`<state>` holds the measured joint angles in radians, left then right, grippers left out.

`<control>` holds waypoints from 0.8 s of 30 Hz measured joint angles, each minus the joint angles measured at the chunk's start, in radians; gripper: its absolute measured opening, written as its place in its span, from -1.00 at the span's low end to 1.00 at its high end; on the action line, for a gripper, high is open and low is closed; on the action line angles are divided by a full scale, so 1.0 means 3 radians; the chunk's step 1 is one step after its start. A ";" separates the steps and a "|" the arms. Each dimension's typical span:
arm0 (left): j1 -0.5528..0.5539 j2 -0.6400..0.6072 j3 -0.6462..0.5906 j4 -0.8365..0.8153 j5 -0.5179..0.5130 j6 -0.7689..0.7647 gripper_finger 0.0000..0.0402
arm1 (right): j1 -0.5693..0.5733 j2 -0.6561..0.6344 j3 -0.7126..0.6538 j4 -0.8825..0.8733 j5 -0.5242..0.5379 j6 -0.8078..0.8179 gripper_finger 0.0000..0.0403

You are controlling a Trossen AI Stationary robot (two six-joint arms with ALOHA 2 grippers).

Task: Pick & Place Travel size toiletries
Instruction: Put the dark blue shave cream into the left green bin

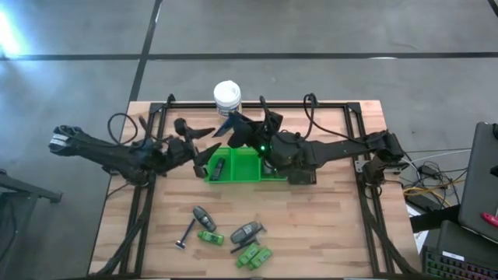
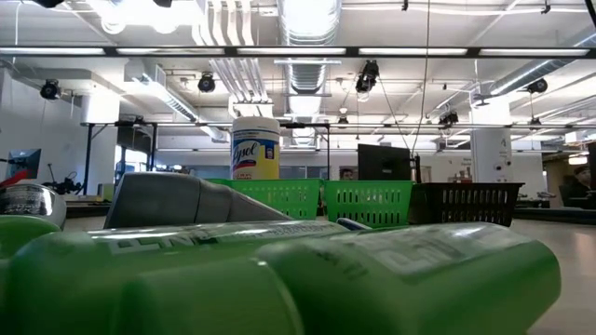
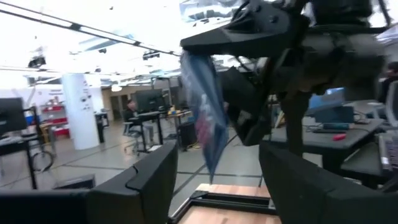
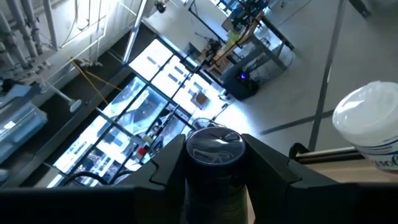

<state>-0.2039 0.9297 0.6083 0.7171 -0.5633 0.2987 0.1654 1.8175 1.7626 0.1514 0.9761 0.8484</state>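
Over on the left side of the table, the left gripper [image 1: 204, 145] hovers just beside the left end of the green tray [image 1: 247, 169], fingers spread apart and nothing between them; from its own wrist camera the two dark fingers [image 3: 140, 186] stand wide with a gap. Moving in, a dark bottle [image 1: 220, 166] lies in the tray's left compartment. Above the tray's middle the right gripper [image 1: 233, 124] is tilted up toward the white-lidded jar [image 1: 227, 96] at the table's far edge, and its wrist view shows the fingers clamped on a dark round-capped bottle [image 4: 213, 163], which looks bluish in the left wrist view. Down at the near edge the rest of the toiletries wait: a thin razor [image 1: 187, 233], a grey bottle [image 1: 204, 215], a small green bottle [image 1: 210, 237], then a grey tube [image 1: 247, 232] and a cluster of green bottles [image 1: 254, 255].
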 joint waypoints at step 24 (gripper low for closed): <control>0.0080 0.0118 0.0259 -0.0446 -0.0038 0.0181 -0.96 | 0.0004 0.0000 -0.0017 -0.0257 -0.0011 0.0335 -0.36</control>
<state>-0.1798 0.9649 0.6860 0.5833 -0.5747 0.3531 0.1665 1.8175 1.7576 0.0744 0.9728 0.9490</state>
